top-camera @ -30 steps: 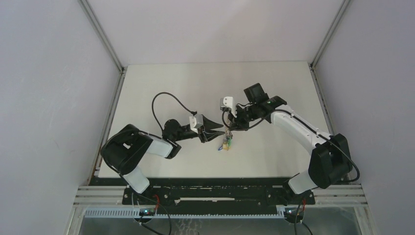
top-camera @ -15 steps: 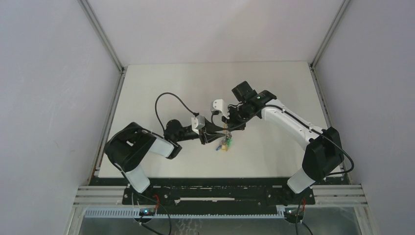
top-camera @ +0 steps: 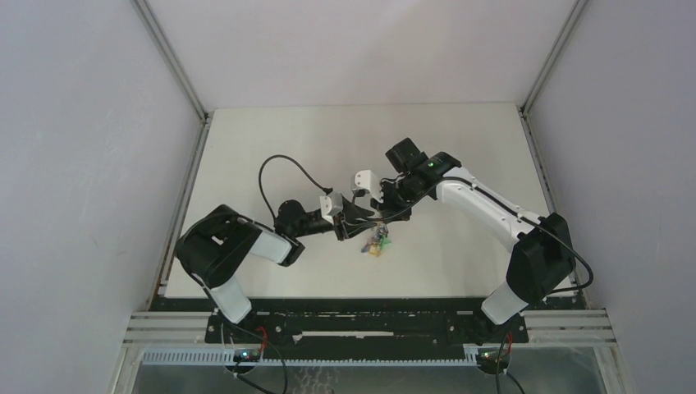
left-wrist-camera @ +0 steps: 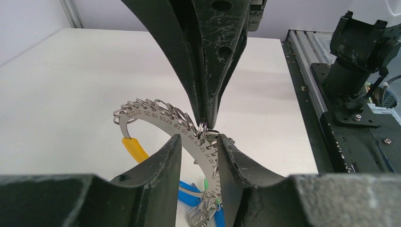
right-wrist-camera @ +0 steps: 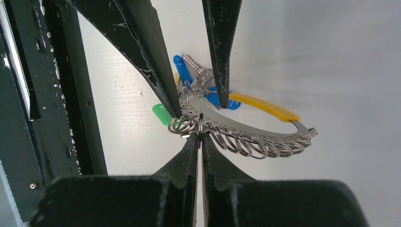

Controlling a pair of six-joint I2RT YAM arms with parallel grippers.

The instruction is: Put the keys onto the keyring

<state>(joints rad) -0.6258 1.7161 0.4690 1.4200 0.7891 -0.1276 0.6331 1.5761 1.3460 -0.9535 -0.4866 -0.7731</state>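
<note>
- Right claw (right-wrist-camera: 199, 138) has swung in, tips tight together, nipping a loop of the silvery curved metal keyring (right-wrist-camera: 246, 126).
- Left claw (left-wrist-camera: 198, 142) is part-open, around the same keyring over the surface (top-camera: 271, 148).
- Small black-headed key unseen; threading unconfirmed.

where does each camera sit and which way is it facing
Top: above and behind the arms, looking down on the table; both arms whole, left pincer and right pincer both at the keyring.
Left wrist: on the left arm, looking along its own fingers toward the right arm's base.
Right wrist: on the right arm, looking down past its shut fingers at the table.
Shared: both wrist views show the keyring and the other arm's pincer.
</note>
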